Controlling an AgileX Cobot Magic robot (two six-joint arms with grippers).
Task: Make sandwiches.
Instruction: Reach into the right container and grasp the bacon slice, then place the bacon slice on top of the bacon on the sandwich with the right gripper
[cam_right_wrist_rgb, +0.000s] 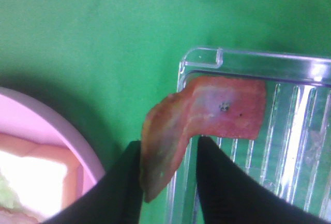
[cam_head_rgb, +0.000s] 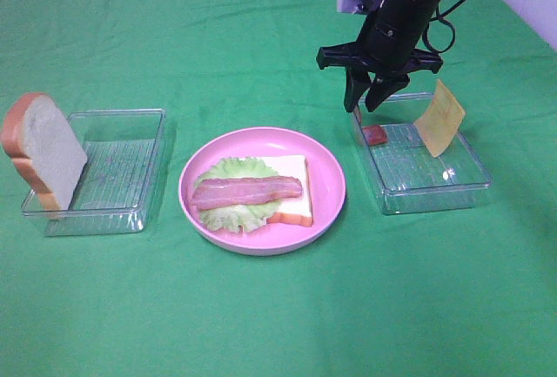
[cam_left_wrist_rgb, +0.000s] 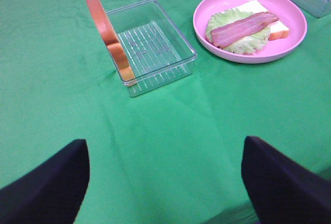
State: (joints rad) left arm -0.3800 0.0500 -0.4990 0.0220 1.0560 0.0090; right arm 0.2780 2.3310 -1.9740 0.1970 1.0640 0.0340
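Observation:
On the pink plate (cam_head_rgb: 326, 187) lies a white bread slice (cam_head_rgb: 294, 196) with pale green lettuce (cam_head_rgb: 228, 170) and one bacon strip (cam_head_rgb: 248, 191) on top. My right gripper (cam_head_rgb: 370, 103) hangs over the far-left corner of the right clear tray (cam_head_rgb: 435, 192). It is closing on the end of a second bacon strip (cam_right_wrist_rgb: 207, 113), which drapes over that tray's corner. A yellow cheese square (cam_head_rgb: 439, 117) leans upright in the same tray. A second bread slice (cam_head_rgb: 43, 151) leans on the left clear tray (cam_head_rgb: 130, 212). My left gripper (cam_left_wrist_rgb: 165, 151) is open and empty above bare cloth.
A green cloth (cam_head_rgb: 261, 316) covers the whole table. The left tray (cam_left_wrist_rgb: 155, 53) holds nothing but the leaning bread slice (cam_left_wrist_rgb: 108, 38). The plate (cam_left_wrist_rgb: 248, 56) stands between the two trays. A white wall edge shows at the far right.

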